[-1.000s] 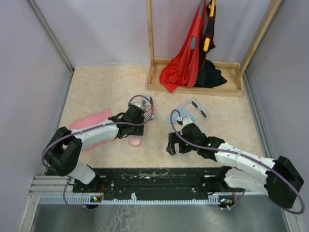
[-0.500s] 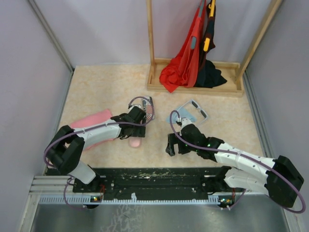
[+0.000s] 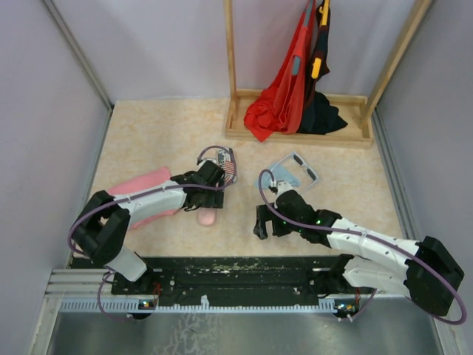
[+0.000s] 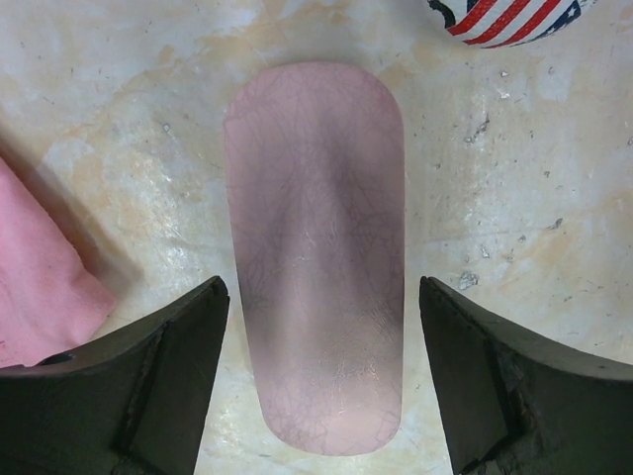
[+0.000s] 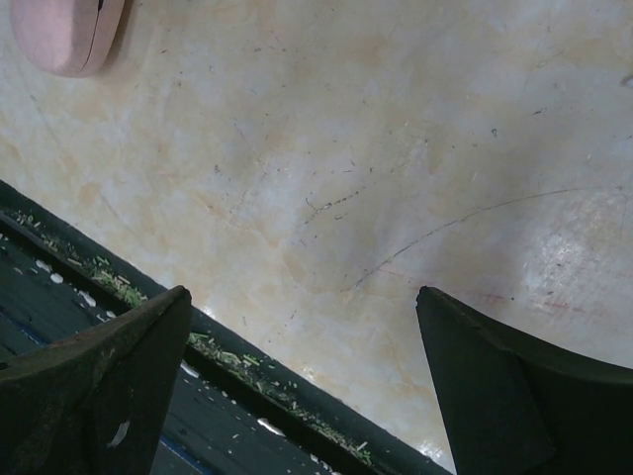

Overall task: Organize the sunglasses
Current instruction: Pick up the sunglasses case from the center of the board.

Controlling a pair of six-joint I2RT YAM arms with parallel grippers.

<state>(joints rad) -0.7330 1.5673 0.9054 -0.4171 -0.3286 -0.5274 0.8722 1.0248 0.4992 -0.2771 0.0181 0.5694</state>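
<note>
A pair of sunglasses point(image 3: 302, 168) with a white frame and dark lenses lies on a light-blue cloth point(image 3: 284, 177) right of centre. My left gripper point(image 3: 205, 200) is open and low over a closed oblong pink case point(image 3: 208, 217). In the left wrist view that gripper point(image 4: 318, 297) has the pink case point(image 4: 316, 247) lying between its spread fingers, untouched. My right gripper point(image 3: 260, 220) is open and empty. In the right wrist view it point(image 5: 302, 297) hangs over bare table by the front rail.
A flag-printed case point(image 3: 226, 166) lies just beyond the left gripper, its edge in the left wrist view point(image 4: 514, 15). A pink cloth point(image 3: 140, 186) lies under the left arm. A wooden rack point(image 3: 295, 134) with red and black bags stands at the back. A black rail point(image 3: 236, 270) runs along the front.
The left gripper has shifted slightly toward the flag-printed case, staying over the pink case. The right arm has barely moved.
</note>
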